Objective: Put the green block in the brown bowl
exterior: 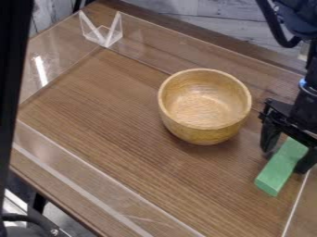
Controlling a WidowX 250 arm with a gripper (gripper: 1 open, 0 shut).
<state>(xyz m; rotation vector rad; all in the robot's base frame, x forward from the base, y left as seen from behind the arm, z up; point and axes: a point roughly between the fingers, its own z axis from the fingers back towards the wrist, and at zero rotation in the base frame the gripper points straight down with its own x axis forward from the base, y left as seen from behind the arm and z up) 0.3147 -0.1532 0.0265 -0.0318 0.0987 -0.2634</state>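
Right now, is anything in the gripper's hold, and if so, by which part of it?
Nothing is held: the gripper is open over the green block, which rests on the table.

You can see that the table [118,120] looks like brown wood, with fine grain and a smooth surface that is slightly shiny. The bowl [205,106] also looks like wood, in lighter brown, with a smooth and softly glossy finish. The green block [281,169] looks matt and smooth to you. The gripper [285,146] looks black and mostly matt.
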